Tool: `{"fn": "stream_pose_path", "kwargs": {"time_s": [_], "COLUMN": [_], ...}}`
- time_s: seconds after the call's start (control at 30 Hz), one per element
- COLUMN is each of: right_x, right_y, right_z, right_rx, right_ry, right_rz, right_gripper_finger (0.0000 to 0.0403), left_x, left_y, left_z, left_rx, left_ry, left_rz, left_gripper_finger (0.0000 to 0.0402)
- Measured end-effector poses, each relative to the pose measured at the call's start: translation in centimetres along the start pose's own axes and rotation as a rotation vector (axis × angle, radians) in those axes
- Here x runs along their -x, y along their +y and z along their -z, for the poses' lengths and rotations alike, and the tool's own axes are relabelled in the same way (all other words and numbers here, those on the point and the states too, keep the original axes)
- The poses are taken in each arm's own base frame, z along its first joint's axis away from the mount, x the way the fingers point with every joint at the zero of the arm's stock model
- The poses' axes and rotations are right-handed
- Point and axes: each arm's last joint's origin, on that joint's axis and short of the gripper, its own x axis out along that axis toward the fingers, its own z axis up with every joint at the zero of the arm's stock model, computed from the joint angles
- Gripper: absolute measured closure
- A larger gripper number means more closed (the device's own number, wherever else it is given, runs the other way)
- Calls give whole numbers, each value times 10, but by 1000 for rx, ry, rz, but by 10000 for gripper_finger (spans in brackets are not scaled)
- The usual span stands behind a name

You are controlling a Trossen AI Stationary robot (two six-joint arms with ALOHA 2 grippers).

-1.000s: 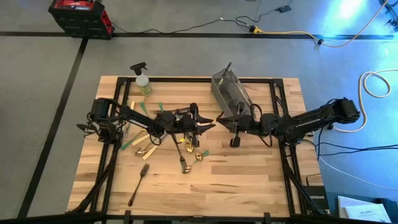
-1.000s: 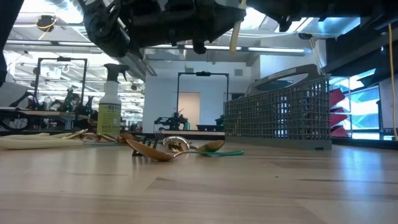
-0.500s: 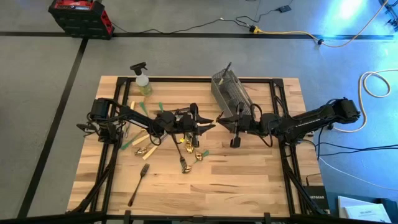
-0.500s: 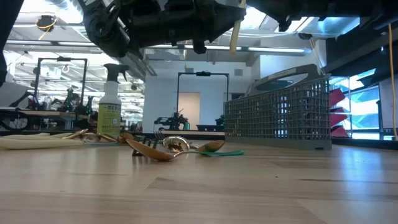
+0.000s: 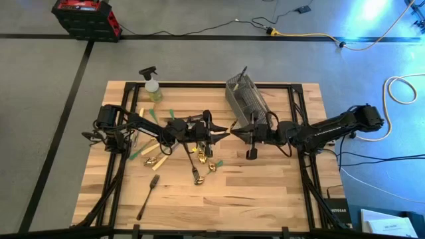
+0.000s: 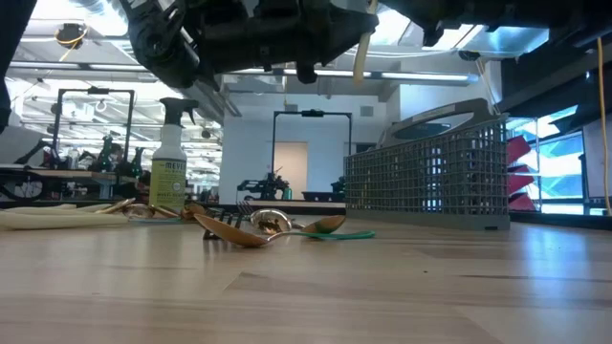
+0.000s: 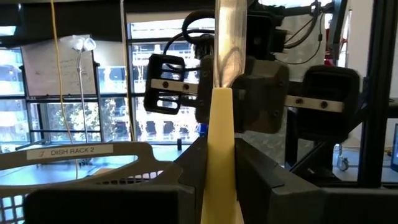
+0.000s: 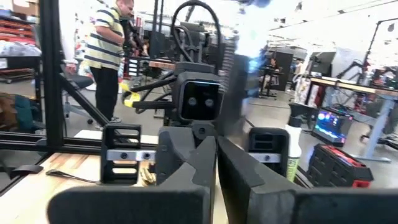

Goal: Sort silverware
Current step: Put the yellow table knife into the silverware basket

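Note:
One cream-handled piece of silverware stands nearly upright above the table's middle, its shiny metal part up. My left gripper and my right gripper meet tip to tip there, only my left one shut on it. In the low view its cream handle hangs below the grippers, well above the table. More silverware lies on the wood: gold spoons, green-handled pieces and a dark fork. My left gripper pinches the cream handle between its two fingers, coming nearly level from the table's left. The fingers lie across the piece, which stands upright and clear of the table. My right gripper comes nearly level from the table's right and is shut on nothing, with the shiny metal part rising just past its fingertips.
The grey mesh caddy stands just beyond the grippers, toward the far edge. A spray bottle is at the far left corner. Bare wood lies along the near edge and near right. A person stands in the room behind.

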Motion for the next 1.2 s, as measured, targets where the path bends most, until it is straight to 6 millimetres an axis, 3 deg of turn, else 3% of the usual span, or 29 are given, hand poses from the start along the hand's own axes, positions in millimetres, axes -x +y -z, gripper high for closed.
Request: {"fn": "stream_pose_path", "kwargs": {"time_s": [0.27,0.43,0.77,1.0,1.2], "right_x": [-10,-10,2,25,33], "right_y": [1,5,8,17,31], "right_z": [6,4,25,19,14], "right_rx": [16,20,-38,-88,-95], "right_ry": [26,24,321,439,442], "right_rz": [7,-118,-244,-333,-398], "right_gripper_finger": [403,403,403,403,403], "left_x": [0,0,-1,-4,-26], "left_y": [0,0,11,40,78], "left_z": [3,3,3,-2,-10], "left_rx": [-2,-19,-39,-102,-124], "left_ry": [26,28,27,-15,-62], "left_rz": [1,2,-24,-70,-80], "left_gripper_finger": [353,353,353,353,353]}}
